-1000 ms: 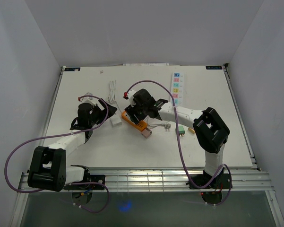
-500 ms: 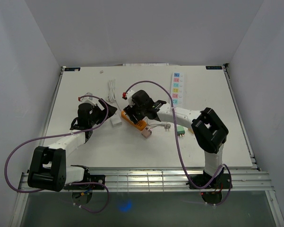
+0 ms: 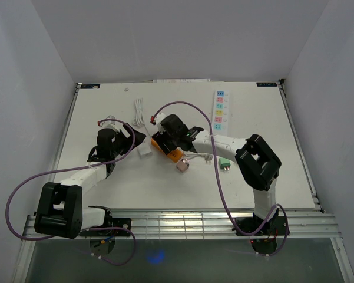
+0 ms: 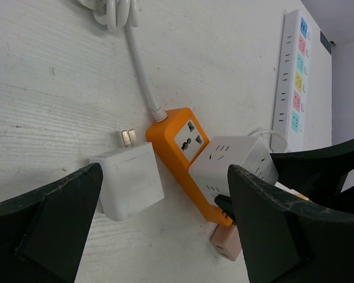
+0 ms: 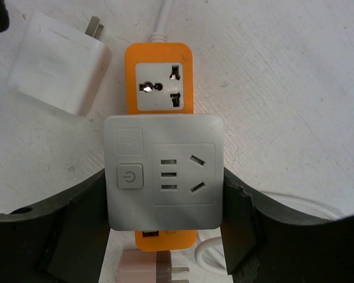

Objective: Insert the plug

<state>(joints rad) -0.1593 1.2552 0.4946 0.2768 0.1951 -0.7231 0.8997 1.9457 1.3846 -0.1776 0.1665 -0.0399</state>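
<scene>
1. Top external view showed both arms reaching from the near edge over the white desk (image 3: 94, 177). Nearest to them lay a pink plug (image 3: 182, 167) and, to its right and apart from it, a green plug (image 3: 225, 164).
2. A little farther in, the right tool (image 5: 165, 194) was closed on the white cube adapter (image 5: 165, 171), with its fingers (image 5: 76, 224) against two opposite sides of it.
3. The white cube adapter sat on top of the orange power strip (image 5: 159, 82), at the end away from the strip's cable. One socket beyond it was uncovered. Whether its pins were fully seated could not be told.
4. The left tool (image 4: 165, 212) hung wide open and gripped nothing. The white charger (image 4: 132, 187) showed between its fingers, flat on the desk just beside the orange power strip, with its prongs bare.
5. Beyond that, the strip's white cable ran to a coiled bundle (image 4: 115, 9).
6. Farthest off, to the right, a long white strip with coloured sockets (image 3: 219, 110) lay well apart from the rest.
</scene>
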